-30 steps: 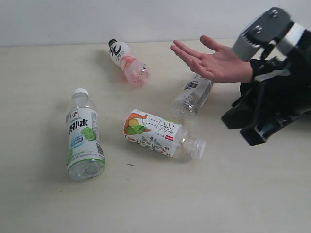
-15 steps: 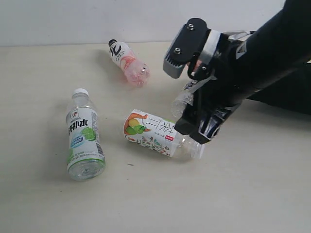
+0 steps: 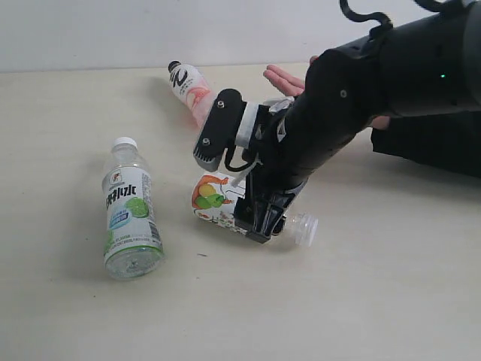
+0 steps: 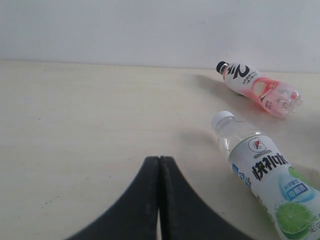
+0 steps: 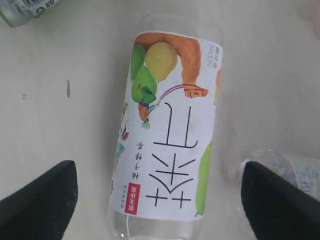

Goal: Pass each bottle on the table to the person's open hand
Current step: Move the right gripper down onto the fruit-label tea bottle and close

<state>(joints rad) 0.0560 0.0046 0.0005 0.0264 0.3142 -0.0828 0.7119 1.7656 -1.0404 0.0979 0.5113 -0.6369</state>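
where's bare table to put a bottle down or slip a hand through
Bare table runs across the whole front of the exterior view, below the lime-label bottle and the fruit-label bottle. The patch left of the pink bottle is free too. The middle is crowded: the right arm hangs over the fruit-label bottle, up to the person's open hand.

The right arm point(image 3: 376, 83) covers most of the person's open hand point(image 3: 282, 77); only its fingertips show. The right gripper point(image 3: 259, 219) hides the middle of the fruit-label bottle point(image 3: 210, 195). The left wrist view's edge cuts off the base end of the green-lime bottle point(image 4: 267, 172).
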